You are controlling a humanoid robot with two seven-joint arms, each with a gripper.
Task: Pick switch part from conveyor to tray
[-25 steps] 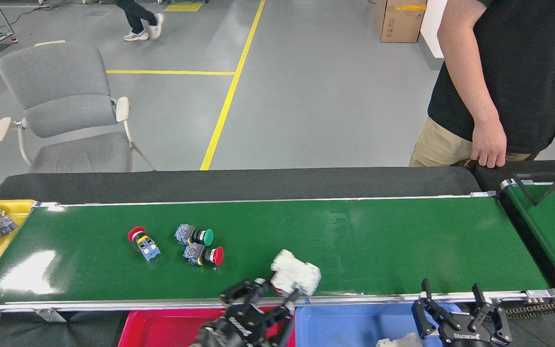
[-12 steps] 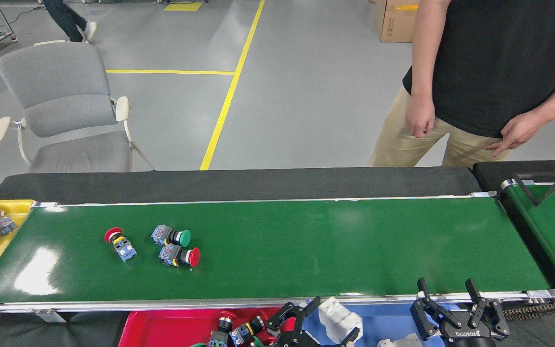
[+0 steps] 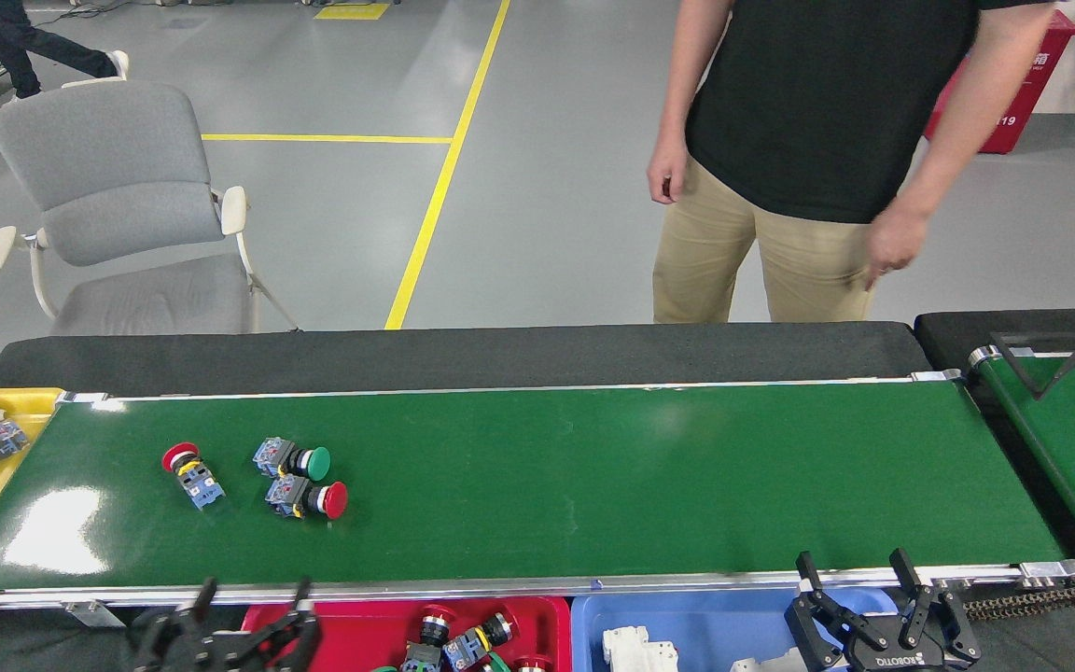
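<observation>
Conveyor: three switch parts at left; left pincer and right pincer both spread, empty, near edge.

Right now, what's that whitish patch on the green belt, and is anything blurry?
Head view: the pale patch is glare from overhead light on the glossy conveyor; the three switch parts look sharp; the walking person at top left looks slightly soft.

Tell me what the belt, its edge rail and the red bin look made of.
Belt: likely smooth rubber or PVC, glossy green; it mirrors the lights.
Edge rail: silver metal, probably aluminium, with bright glints.
Red bin: moulded plastic by its even colour and soft sheen.
</observation>
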